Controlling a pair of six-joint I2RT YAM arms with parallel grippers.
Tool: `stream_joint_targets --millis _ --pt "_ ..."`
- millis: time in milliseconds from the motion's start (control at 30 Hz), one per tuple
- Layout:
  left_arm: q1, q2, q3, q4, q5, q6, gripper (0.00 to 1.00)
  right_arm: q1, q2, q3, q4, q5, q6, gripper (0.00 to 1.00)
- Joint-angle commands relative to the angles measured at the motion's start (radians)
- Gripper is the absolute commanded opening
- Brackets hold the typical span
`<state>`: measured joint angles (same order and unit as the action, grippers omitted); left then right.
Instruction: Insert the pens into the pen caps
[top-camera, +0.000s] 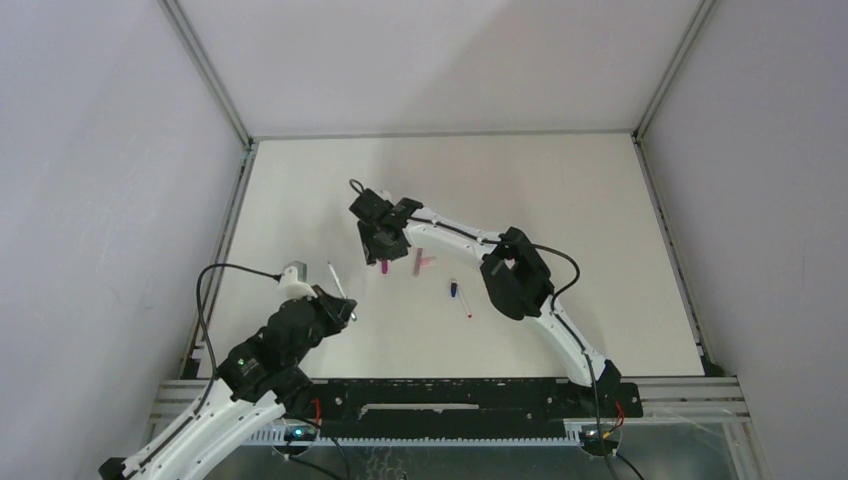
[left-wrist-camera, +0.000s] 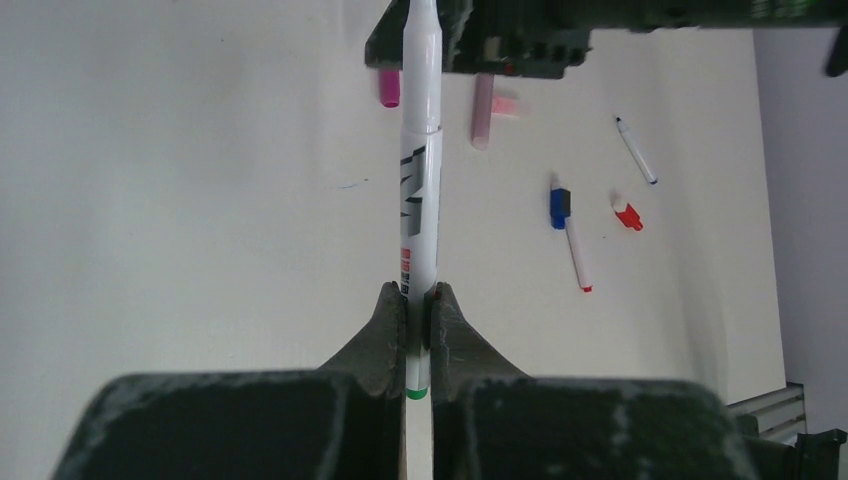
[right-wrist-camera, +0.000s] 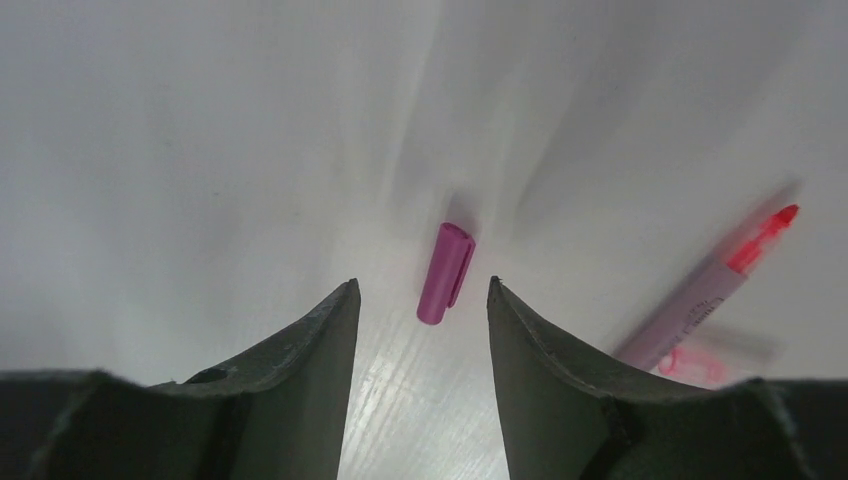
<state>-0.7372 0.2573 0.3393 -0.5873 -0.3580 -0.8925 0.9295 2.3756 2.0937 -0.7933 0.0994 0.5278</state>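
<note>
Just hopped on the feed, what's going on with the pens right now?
The left gripper has its fingers shut on a white pen, which sticks out ahead toward the other arm. The right gripper hangs low over the magenta cap. The cap lies on the table between its open fingers, not yet gripped. A pink pen, a blue cap and a red cap lie nearby.
</note>
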Motion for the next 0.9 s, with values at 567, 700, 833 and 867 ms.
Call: stream_joint_targets --millis 567,700,833,867 --pt "0.003 -0.079 -0.025 -0.022 0.006 0.007 0.0 0.007 0.099 0.073 -0.052 0.03 0.016 0.04" --pt "0.003 -0.081 -0.046 0.132 0.118 0.121 0.0 -0.013 0.066 0.02 -0.002 -0.064 0.015 0.0" --pt "0.004 0.015 -0.038 0.408 0.358 0.261 0.0 -0.062 -0.159 -0.263 0.239 -0.163 0.028 0.0" --pt "0.003 0.054 -0.027 0.472 0.423 0.284 0.0 -0.076 -0.227 -0.323 0.277 -0.16 0.023 0.0"
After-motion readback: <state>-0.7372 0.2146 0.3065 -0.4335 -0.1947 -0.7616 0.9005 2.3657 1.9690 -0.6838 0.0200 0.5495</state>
